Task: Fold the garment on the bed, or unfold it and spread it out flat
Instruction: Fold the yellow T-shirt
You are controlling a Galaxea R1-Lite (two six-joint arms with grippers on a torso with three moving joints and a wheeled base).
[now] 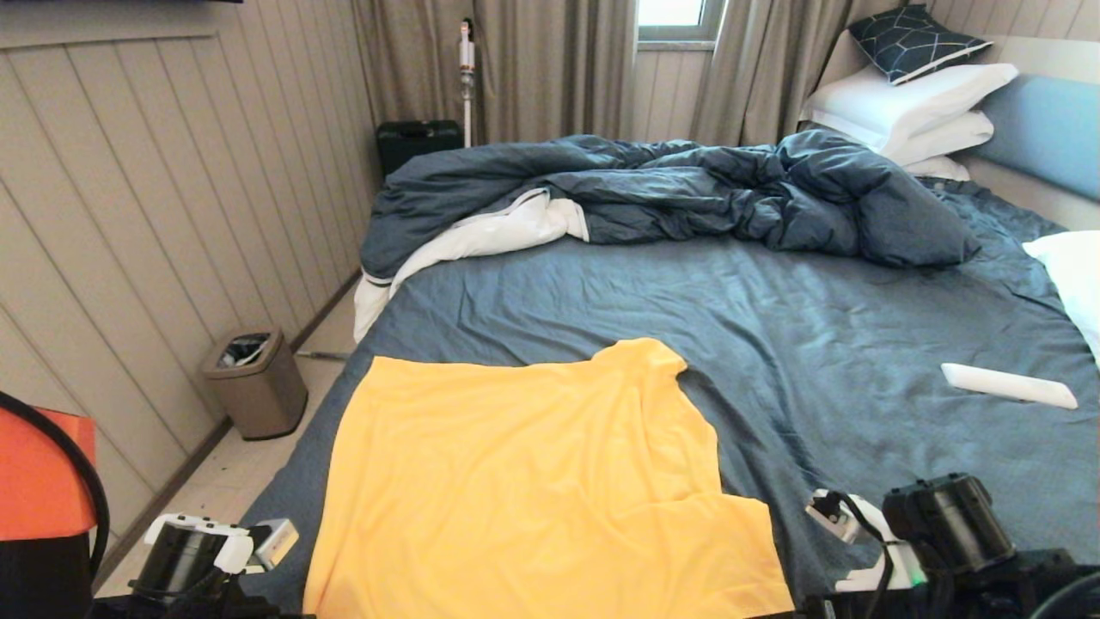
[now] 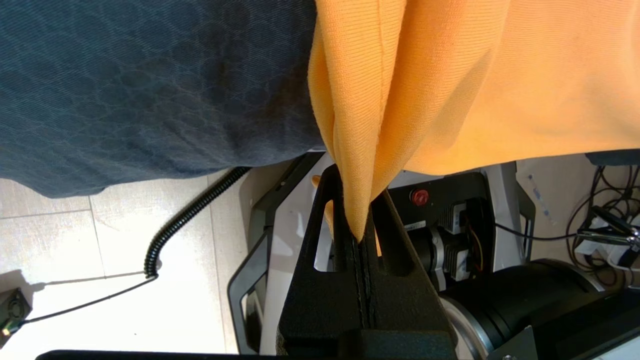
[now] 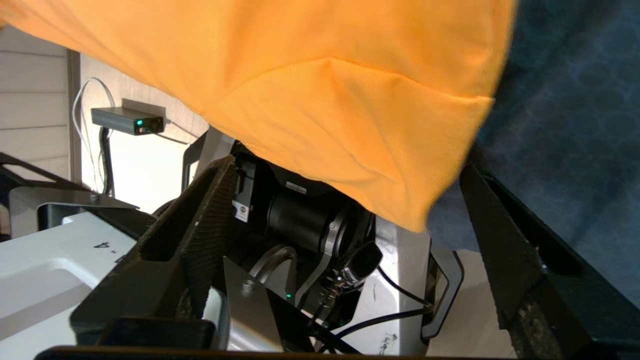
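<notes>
The garment [image 1: 533, 481] lay on the near part of the bed [image 1: 816, 344], toward the robot's left side, with its body spread over the slate-blue sheet and one short sleeve reaching out toward the robot's right; its lower edge hung over the near edge of the mattress, which is why both wrist views showed yellow-orange cloth from below. The left gripper [image 2: 362, 235] was down beside that edge, and its jaws were pressed fully together on a bunched fold of the fabric, so that the cloth rose from the pinch in narrow pleats. I judge that this corner was held so that it could be pulled or lifted without slipping, because the fabric looked thin and soft. The right gripper [image 3: 345, 235] was at the other near corner with its jaws spread wide; the corner of the garment hung down into the gap between the fingers, not yet gripped. It seemed that this arm was placed there in order to take the second corner, so the step in hand was probably the grasping of both near corners. The dark duvet [image 1: 670, 193] was piled at the far side, well apart from the garment, and a white flat object [image 1: 1007, 385] lay on the sheet to the right
</notes>
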